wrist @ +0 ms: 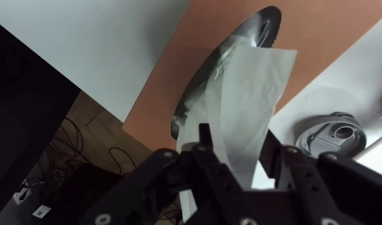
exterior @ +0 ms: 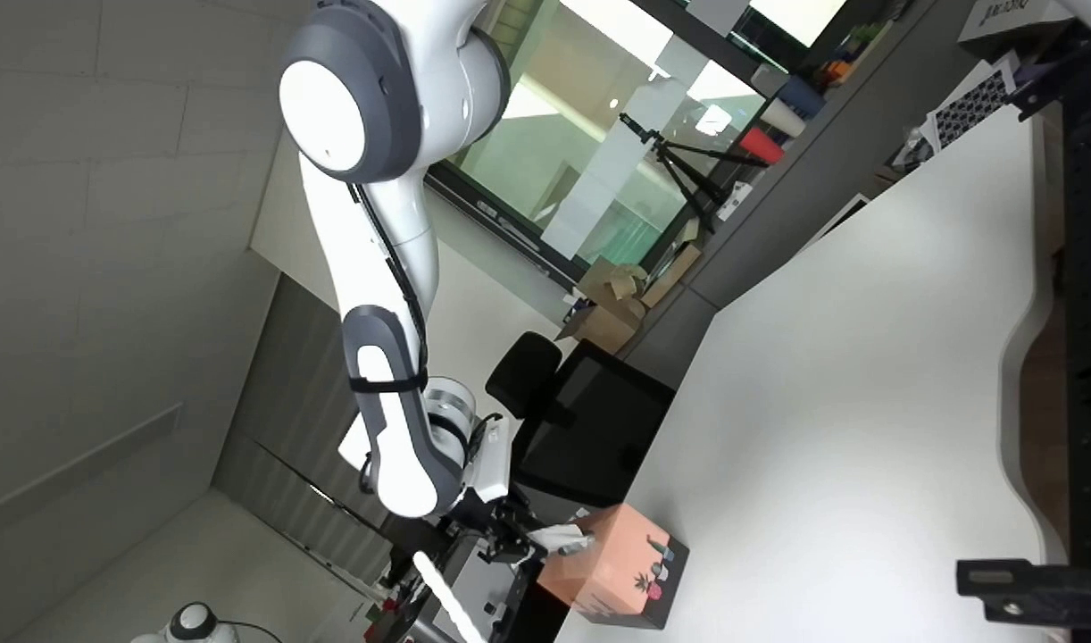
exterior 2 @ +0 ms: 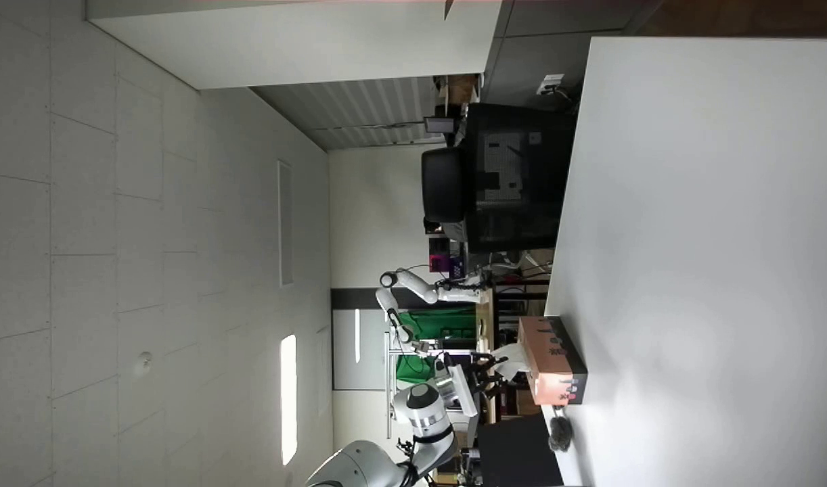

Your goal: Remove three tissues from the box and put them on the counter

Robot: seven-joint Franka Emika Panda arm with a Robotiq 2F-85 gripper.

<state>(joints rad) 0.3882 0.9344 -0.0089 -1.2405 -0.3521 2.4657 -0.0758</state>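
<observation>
The box (wrist: 319,28), salmon-pink with a dark lower part, stands by an edge of the white counter (exterior: 822,402) in both exterior views. From its dark oval opening a thin white tissue (wrist: 250,87) sticks out. My gripper (wrist: 236,137) reaches to that opening, its fingers apart on either side of the tissue's upper part. A gap shows between the tissue and the right-hand finger (wrist: 267,156) in the wrist view. The left-hand finger overlaps the tissue there; whether it touches cannot be made out. In an exterior view the tissue (exterior 2: 511,362) runs from box to gripper.
A round grey part (wrist: 331,136) lies beside the box in the wrist view. A dark fuzzy object (exterior 2: 560,433) rests near the box. Beyond the counter's edge stands a black chair (exterior 2: 515,179). A black bracket (exterior: 1036,589) sits at the counter's opposite edge.
</observation>
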